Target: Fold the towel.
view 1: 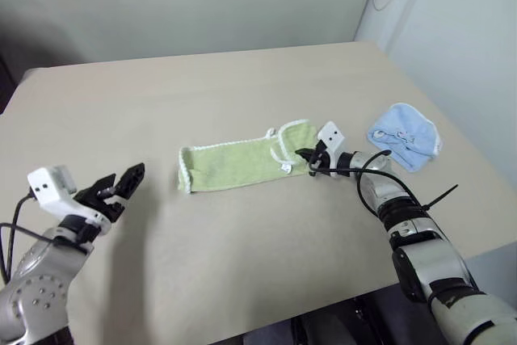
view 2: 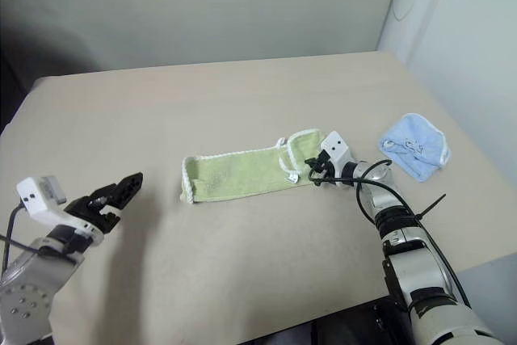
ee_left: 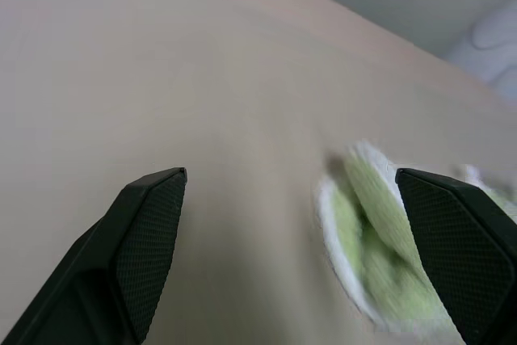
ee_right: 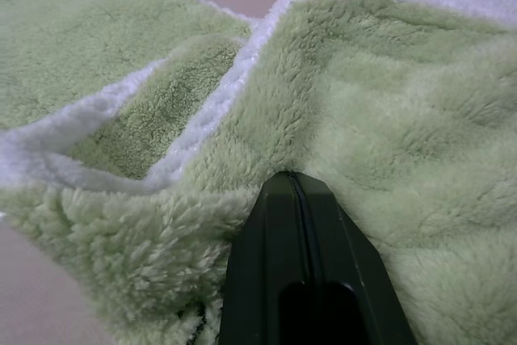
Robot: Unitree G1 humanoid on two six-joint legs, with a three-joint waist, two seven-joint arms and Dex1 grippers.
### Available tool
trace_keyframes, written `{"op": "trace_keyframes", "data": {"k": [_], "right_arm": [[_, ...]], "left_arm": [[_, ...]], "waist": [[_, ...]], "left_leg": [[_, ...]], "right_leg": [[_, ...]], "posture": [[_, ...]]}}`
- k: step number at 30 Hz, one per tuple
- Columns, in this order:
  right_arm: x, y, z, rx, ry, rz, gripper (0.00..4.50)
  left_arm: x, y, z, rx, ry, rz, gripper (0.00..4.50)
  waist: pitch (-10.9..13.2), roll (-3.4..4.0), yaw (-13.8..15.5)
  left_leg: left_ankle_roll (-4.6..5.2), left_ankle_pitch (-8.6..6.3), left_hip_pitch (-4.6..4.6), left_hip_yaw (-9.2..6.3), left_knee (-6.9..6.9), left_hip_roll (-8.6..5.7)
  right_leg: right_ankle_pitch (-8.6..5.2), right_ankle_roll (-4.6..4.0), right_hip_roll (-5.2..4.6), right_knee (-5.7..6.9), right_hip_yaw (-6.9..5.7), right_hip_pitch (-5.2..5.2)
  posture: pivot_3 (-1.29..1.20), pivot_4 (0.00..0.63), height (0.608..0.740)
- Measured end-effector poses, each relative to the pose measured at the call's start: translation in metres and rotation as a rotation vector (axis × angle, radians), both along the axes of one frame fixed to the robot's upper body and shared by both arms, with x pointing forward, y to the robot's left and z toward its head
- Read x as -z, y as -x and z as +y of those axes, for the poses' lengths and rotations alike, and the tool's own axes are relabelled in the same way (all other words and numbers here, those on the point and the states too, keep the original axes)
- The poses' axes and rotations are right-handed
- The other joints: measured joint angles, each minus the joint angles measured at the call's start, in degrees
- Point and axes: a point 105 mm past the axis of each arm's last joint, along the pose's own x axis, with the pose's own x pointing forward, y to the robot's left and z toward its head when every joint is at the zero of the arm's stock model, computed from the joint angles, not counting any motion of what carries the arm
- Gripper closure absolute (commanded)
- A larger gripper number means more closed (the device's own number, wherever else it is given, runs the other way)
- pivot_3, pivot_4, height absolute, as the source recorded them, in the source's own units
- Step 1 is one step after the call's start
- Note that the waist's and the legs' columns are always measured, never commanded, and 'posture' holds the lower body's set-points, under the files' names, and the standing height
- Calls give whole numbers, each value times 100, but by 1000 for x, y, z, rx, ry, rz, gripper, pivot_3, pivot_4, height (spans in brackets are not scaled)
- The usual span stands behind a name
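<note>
The light green towel [view 1: 238,165] lies on the table as a long folded strip with white edging, running left to right. My right gripper [view 1: 307,156] is at the strip's right end, where the cloth is folded over. Its black fingers [ee_right: 300,224] are pressed together and buried in the green pile [ee_right: 388,103], shut on the towel. My left gripper [view 1: 123,183] hovers open above bare table, well to the left of the strip. Through its wide-spread fingers [ee_left: 149,216] the towel's left end [ee_left: 380,256] shows ahead.
A smaller light blue cloth [view 1: 405,136] lies bunched near the table's right edge, just beyond my right forearm. The tan table [view 1: 242,78] is bare behind and in front of the towel. A pale wall stands close behind the far edge.
</note>
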Motion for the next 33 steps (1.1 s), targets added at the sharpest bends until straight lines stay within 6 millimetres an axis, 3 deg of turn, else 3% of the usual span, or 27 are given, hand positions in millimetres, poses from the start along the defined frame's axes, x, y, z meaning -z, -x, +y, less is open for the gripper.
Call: {"op": "trace_keyframes", "data": {"k": [6, 11, 16, 29, 33], "right_arm": [[-39, -3, 3, -17, -94, -93, 4483], [-61, -2, 10, -36, -150, -144, 4483], [-65, -2, 10, -33, -173, -153, 4483], [-63, 1, 7, -9, -184, -169, 4483], [-64, 1, 7, -4, -184, -173, 4500]], "left_arm": [[6, 15, -29, 151, 70, 70, 0], [17, -5, -44, 183, 80, 144, 0], [26, -26, -60, 239, 90, 185, 0], [27, -69, -72, 231, 108, 173, 0], [27, -79, -66, 176, 142, 164, 930]], "waist": [[3, 4, 7], [2, 4, 28], [3, 5, 38], [3, 18, 193], [3, 19, 186]], "left_leg": [[-5, -1, 2, -5, -4, 6], [-6, -1, 2, -7, 0, 3], [-9, 0, 2, -8, -3, 1], [-14, 5, 43, -9, -1, -8], [-14, 5, 45, -4, -3, -6]], "right_leg": [[-5, -9, 7, 3, -1, -2], [-5, -8, 8, 2, -2, -1], [-4, -8, 7, 2, -2, -3], [0, -11, 4, 5, -3, 44], [0, -11, 8, 4, 2, 42]], "posture": [[0, 150, 740], [0, 150, 740], [0, 150, 740], [0, 150, 740], [0, 150, 740]]}}
